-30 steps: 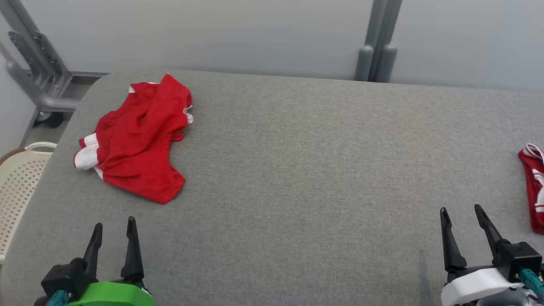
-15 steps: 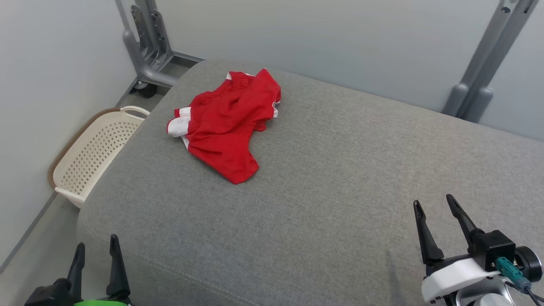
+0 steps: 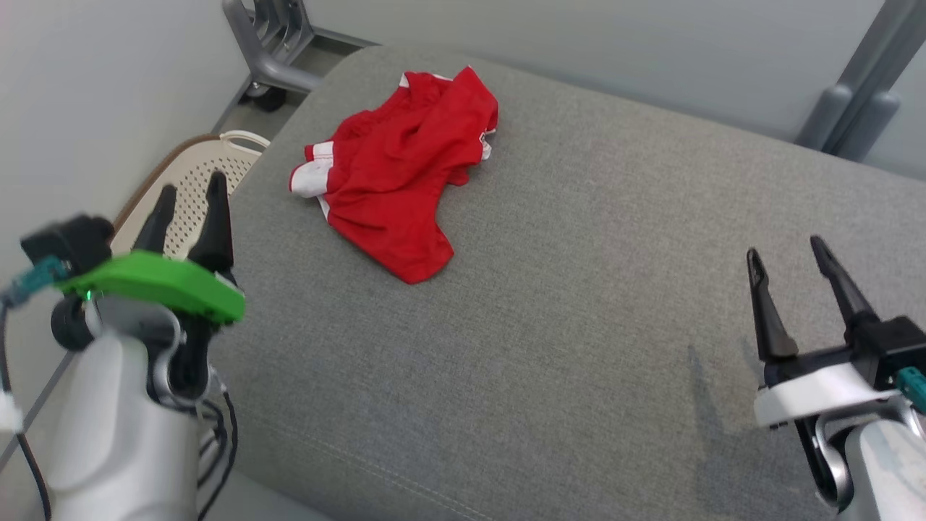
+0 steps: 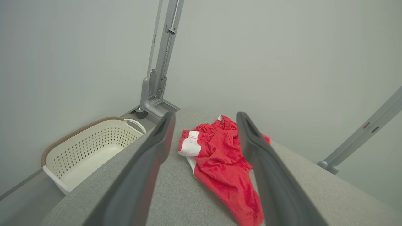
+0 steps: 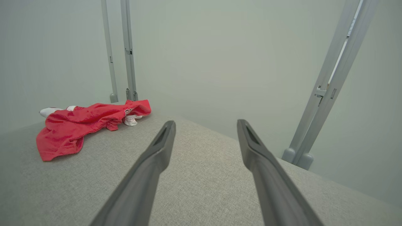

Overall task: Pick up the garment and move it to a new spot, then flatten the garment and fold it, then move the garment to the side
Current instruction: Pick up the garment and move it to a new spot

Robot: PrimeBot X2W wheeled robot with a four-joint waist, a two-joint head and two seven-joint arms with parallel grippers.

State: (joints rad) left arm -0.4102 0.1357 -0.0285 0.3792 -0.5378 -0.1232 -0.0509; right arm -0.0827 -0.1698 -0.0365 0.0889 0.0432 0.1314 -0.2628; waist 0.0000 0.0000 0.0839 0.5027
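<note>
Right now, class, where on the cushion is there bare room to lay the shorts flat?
Bare: the wide stretch of cushion between the shorts and the right gripper. Crowded: the far left corner, where the shorts lie near the basket.

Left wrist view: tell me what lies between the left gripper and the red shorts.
In the left wrist view, bare grey cushion separates the left gripper from the red shorts.

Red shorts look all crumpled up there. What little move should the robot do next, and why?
Probably reach the left claw forward toward the red shorts. They lie crumpled and untouched on the grey cushion, the left claw is open, empty and pointing at them, and the right claw, also open, sits farther away.
</note>
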